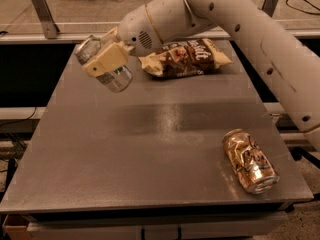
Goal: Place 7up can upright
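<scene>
My gripper (106,61) hangs above the left rear part of the grey table (150,149), clamped shut around the middle of the 7up can (117,79). The can is off the surface and tilted. One shiny metal end points up and to the left, the other down and to the right, towards the table. The beige fingers (102,64) cover most of its side, so the lettering is hardly visible.

Just beside the gripper, at the back of the table, a brown chip bag (185,58) lies flat. A dented brown-gold can (249,160) lies on its side near the front right corner, well apart from my work. The white arm (240,29) reaches in from the right.

I judge the can to be light and thin-walled, with a smooth, slippery skin. A hard squeeze could dent it, and a loose one could let it slide or twist. The mid-body hold across its width looks right to me. It leaves the lower rim free to meet the table once I bring the can vertical.
</scene>
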You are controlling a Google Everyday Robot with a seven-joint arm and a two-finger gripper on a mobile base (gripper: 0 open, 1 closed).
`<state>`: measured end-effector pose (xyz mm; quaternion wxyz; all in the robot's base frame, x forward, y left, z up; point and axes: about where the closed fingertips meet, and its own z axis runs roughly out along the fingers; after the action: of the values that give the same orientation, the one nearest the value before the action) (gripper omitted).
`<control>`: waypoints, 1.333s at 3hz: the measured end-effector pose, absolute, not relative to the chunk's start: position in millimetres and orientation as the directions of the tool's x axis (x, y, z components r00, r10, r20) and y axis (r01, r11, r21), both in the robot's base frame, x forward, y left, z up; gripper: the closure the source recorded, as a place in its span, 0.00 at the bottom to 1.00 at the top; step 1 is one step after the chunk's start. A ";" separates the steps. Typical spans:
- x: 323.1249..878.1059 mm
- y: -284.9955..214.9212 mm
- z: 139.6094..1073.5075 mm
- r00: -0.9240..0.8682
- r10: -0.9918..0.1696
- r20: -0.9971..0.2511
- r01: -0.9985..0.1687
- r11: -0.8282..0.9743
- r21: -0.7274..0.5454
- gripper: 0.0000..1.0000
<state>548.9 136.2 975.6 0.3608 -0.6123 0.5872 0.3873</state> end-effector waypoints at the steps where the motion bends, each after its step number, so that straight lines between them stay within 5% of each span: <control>1: 541.3 117.6 971.7 0.120 -0.327 -0.937 -0.987 -0.145 -0.076 1.00; 4: 531.0 113.8 961.1 0.199 -0.257 -0.946 -0.973 -0.163 -0.161 1.00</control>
<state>531.0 113.8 961.1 0.4340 -0.6413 0.4796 0.4127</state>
